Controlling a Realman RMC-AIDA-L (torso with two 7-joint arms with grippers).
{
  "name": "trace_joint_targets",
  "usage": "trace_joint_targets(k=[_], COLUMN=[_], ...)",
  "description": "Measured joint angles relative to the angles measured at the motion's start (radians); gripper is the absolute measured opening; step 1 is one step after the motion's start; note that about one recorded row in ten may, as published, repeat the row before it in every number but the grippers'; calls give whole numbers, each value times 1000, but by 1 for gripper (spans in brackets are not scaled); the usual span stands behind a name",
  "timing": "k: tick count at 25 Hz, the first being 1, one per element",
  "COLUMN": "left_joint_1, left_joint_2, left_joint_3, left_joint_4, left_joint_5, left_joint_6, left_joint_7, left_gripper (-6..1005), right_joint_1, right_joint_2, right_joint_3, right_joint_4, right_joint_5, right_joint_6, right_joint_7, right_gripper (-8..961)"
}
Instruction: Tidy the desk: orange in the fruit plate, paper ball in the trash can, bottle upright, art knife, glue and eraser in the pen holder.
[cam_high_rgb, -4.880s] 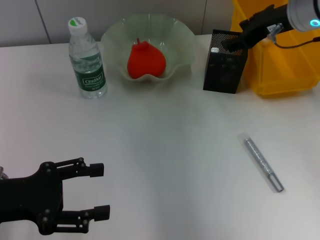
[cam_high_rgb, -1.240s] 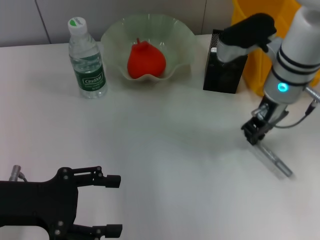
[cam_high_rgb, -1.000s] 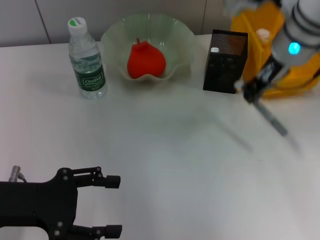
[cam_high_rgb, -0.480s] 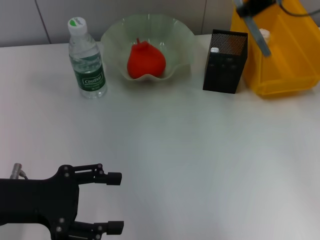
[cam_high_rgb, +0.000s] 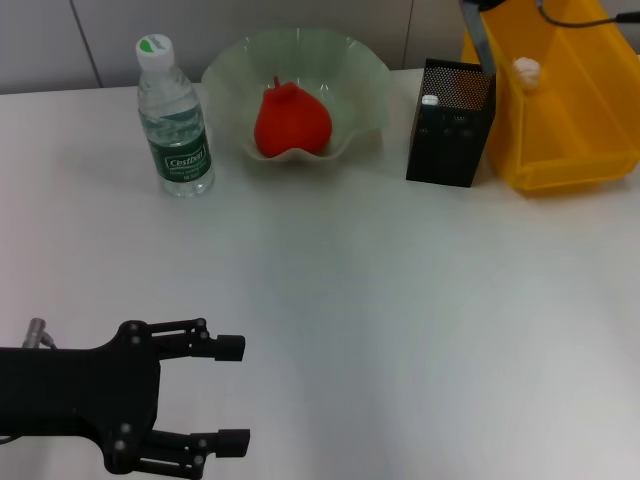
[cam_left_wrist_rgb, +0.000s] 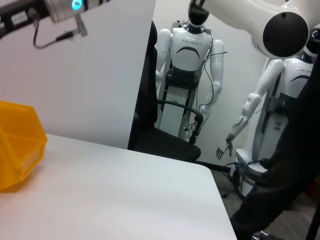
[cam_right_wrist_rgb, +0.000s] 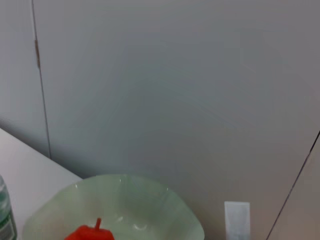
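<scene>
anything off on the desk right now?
Nothing stands out. Orange sits in the fruit plate, bottle upright, paper ball in the trash can, pen holder upright.

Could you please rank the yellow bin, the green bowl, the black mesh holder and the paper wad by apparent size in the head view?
1. Pale green scalloped bowl and bright yellow plastic bin: similar, bin cropped, unsure.
2. Black mesh pen holder.
3. White crumpled paper wad.

art knife (cam_high_rgb: 479, 38) lifted off the desk (cam_high_rgb: 380, 300), now hanging above the pen holder (cam_high_rgb: 450, 122), right arm raised out of view
</scene>
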Motion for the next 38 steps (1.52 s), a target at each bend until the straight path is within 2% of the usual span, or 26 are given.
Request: trace_joint_targets(k=[6, 14, 26, 27, 32, 38], left_joint_1=[-11, -16, -16, -16, -11, -11], left_joint_2=[0, 0, 0, 0, 0, 1], left_joint_3=[0, 0, -1, -1, -9, -50], left_joint_4=[-1, -9, -12, -12, -13, -52], left_joint_5=[0, 0, 3, 3, 0, 3], left_joint_6=[-2, -11, -8, -8, -6, -8], left_joint_7=[-5, -9, -12, -12, -13, -13], left_gripper=[842, 841, 841, 841, 842, 842], right_joint_1=[-6, -10, -23, -26, -91, -270], right_joint_2=[6, 11, 11, 12, 16, 6], right_joint_3=[-1, -11, -10, -10, -11, 25], right_joint_4=[126, 220, 242, 237, 111, -120], right_joint_5=[78, 134, 138, 138, 165, 438], right_joint_6=[110, 178, 179, 177, 105, -162], right_joint_7=[-104, -164, -161, -161, -146, -228], right_gripper=[155, 213, 300, 307, 538, 666])
